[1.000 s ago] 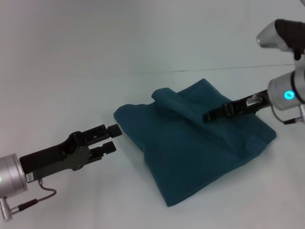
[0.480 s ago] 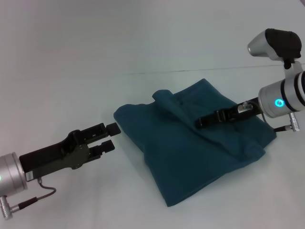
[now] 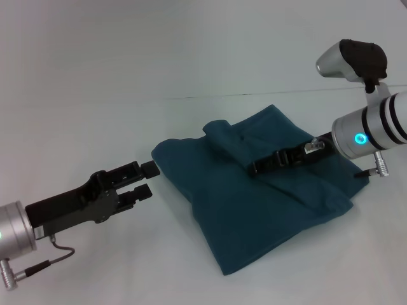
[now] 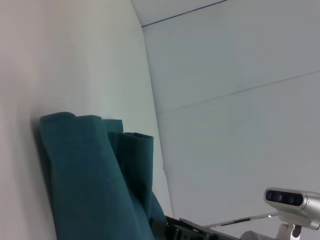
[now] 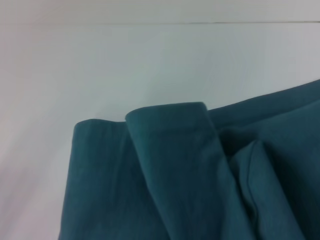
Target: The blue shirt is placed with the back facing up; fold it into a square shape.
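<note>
Shirt (image 3: 254, 203), plain blue without print, lies folded mid-table (image 3: 95, 95); right claw (image 3: 255, 169) atop it, grip unclear; left claw (image 3: 147, 180) gapes empty beside it.

Head looks down; wrists close, apparently share blue shirt (image 3: 267, 197).

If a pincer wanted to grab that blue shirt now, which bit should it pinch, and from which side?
Probably the raised rolled flap on the far part of the blue shirt. It stands up off the flat layers, giving something to close around. The right pincer lies just beside it, so coming in from the robot's right looks easiest.
</note>
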Robot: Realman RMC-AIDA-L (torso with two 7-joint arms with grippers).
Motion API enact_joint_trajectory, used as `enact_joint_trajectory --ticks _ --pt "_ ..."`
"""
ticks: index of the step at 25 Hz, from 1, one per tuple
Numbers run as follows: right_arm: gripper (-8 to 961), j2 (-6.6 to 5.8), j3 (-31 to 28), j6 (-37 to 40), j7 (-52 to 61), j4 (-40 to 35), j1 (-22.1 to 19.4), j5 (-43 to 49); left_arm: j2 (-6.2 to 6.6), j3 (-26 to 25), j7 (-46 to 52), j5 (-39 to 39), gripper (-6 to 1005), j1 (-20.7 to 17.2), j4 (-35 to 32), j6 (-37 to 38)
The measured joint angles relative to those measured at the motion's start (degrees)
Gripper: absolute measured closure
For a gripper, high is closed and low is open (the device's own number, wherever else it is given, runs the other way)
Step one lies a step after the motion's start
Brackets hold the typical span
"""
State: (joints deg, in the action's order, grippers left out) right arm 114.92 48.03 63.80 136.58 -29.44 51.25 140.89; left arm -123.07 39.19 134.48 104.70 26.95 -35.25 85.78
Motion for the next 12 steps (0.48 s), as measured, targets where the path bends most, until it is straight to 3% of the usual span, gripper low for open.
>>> enact_joint_trajectory --ticks 8,12 --pt "76 -0.1 -0.3 -0.2 1.6 -1.6 -0.6 -0.6 0.03 0.0 0.0 -0.1 266 0.1 0.0 0.0" --pt "227 -0.04 -0.1 -0.3 1.7 -1.6 -0.3 -0.5 0.03 0.0 0.1 -0.1 266 0.2 0.0 -0.1"
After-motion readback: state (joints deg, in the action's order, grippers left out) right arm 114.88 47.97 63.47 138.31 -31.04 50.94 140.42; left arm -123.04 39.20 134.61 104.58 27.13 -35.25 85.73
